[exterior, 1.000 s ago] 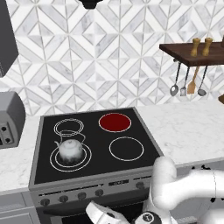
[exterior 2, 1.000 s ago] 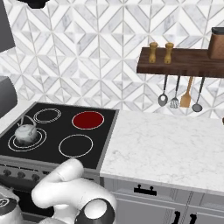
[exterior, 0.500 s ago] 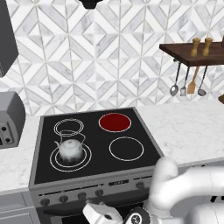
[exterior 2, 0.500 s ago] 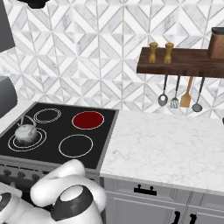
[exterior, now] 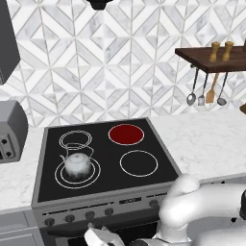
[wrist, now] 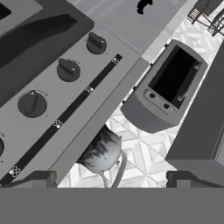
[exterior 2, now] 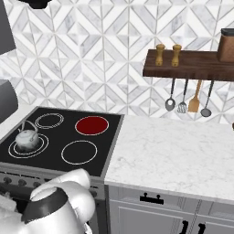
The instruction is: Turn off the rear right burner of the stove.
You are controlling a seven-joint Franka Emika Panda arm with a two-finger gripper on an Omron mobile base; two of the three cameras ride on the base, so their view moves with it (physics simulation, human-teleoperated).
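Stove [wrist: 78, 122] front panel w/ dark knobs [wrist: 68, 70] runs diagonally, kettle [wrist: 100, 152] past its edge, toaster oven [wrist: 168, 89] beyond.

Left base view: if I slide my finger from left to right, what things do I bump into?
Toaster oven → kettle → glowing red rear right burner → hanging utensils → two wooden shakers on the shelf.

Stove [exterior: 103, 170] top: black glass, glossy, smooth; front panel grey brushed steel, matt; knobs [wrist: 68, 70] dark plastic, matt; rear right burner [exterior: 126, 134] deep red under glass; kettle [exterior: 78, 164] polished metal, reflective; desk [exterior 2: 173, 155] white veined marble, smooth; shelf [exterior 2: 192, 66] dark wood; toaster oven [wrist: 168, 87] grey metal, satin.
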